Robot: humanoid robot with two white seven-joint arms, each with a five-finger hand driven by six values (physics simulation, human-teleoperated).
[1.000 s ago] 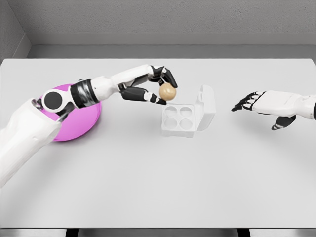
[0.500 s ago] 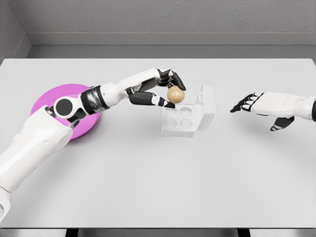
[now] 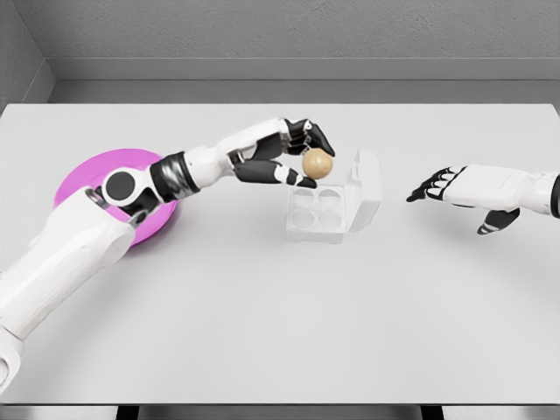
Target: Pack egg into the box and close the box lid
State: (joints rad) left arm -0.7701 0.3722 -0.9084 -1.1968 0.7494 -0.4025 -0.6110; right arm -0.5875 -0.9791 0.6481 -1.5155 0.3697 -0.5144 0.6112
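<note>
- The left hand [image 3: 293, 157] reaches in from the lower left across the table [image 3: 262, 324], its dark fingers [image 3: 308, 136] curled around the egg [image 3: 318, 164], thumb below and the other digits above and behind.
- The egg hangs in the air at the hand's tip, above and just behind the middle of the box's rear edge, clear of the four cups and not yet lowered into any of them.
- The lid [image 3: 366, 189] stands open, tilted up on the box's right side, just beside the egg's right.
- The egg is judged light, rigid and brittle, with a smooth rounded shell that could slip out of a loose pinch (a harder squeeze risks cracking it instead); the best hold is across its widest part, with fingers opposing the thumb, as here.
- The box looks thin and light, so a clumsy set-down could nudge it across the table.
- The right hand [image 3: 455, 188] hovers well apart to the right of the box, fingers spread and holding nothing, on the side where the lid hinges.
- A pink plate [image 3: 83, 175] lies at the left, partly hidden beneath the left arm.
</note>
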